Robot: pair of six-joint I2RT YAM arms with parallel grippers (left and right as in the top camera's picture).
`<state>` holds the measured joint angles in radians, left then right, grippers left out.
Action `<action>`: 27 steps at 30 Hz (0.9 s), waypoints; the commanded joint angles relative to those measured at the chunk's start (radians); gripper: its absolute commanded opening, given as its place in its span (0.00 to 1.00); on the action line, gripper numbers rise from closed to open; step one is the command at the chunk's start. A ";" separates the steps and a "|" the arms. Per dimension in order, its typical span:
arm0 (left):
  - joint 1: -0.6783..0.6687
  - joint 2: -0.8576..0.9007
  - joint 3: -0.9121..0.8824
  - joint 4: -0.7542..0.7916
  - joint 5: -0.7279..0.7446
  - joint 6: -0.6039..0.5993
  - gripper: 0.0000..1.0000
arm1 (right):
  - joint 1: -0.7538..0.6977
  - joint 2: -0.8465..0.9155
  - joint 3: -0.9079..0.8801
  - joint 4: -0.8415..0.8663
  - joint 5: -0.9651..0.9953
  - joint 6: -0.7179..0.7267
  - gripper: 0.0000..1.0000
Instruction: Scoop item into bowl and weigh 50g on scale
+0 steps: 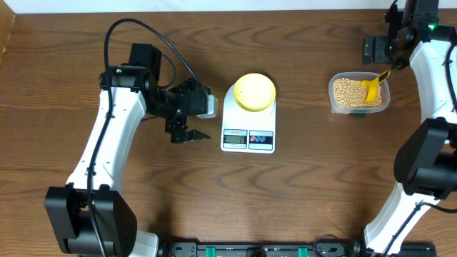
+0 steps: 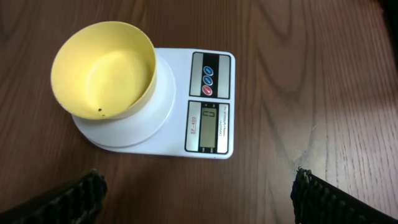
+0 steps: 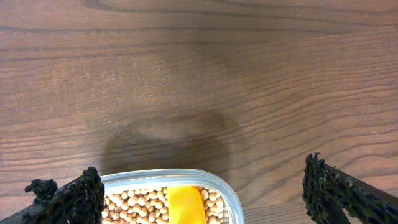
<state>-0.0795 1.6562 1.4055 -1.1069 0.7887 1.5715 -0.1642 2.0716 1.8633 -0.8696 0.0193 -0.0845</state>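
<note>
The pale-yellow bowl (image 1: 254,92) (image 2: 102,68) stands empty on the round platform of the white scale (image 1: 248,135) (image 2: 177,81). Left of the scale, my left gripper (image 1: 188,135) (image 2: 199,199) hovers open over bare wood, nothing between its fingers. The item (image 1: 348,91) (image 3: 134,202), tan grains, fills a clear plastic container (image 1: 334,100) (image 3: 168,176) at the right. A yellow scoop (image 1: 373,86) (image 3: 185,205) rests in the grains. My right gripper (image 1: 373,50) (image 3: 202,193) hangs open just behind the container, holding nothing.
The wooden table carries only the scale and the container. The scale's display and buttons (image 1: 248,138) face the front edge. Both arm bases stand at the front edge, with a black rail (image 1: 257,250) between them.
</note>
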 commanded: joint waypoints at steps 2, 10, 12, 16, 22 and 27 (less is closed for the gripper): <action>0.000 0.044 -0.014 -0.006 0.031 0.010 0.98 | 0.003 0.008 0.013 0.002 0.007 0.001 0.99; 0.000 0.069 -0.014 0.024 0.031 0.010 0.97 | 0.003 0.008 0.013 0.002 0.007 0.001 0.99; 0.000 0.068 -0.014 0.023 0.031 0.010 0.98 | 0.003 0.008 0.013 0.002 0.007 0.001 0.99; 0.000 0.068 -0.014 0.005 0.027 0.010 0.98 | 0.003 0.008 0.013 0.002 0.007 0.001 0.99; 0.000 0.068 -0.014 -0.002 0.004 0.010 0.98 | 0.003 0.008 0.013 0.002 0.007 0.001 0.99; 0.000 0.068 -0.014 -0.002 0.000 0.010 0.97 | 0.003 0.008 0.013 0.002 0.007 0.001 0.99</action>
<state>-0.0795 1.7245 1.3991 -1.1000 0.7937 1.5715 -0.1642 2.0716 1.8633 -0.8692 0.0193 -0.0845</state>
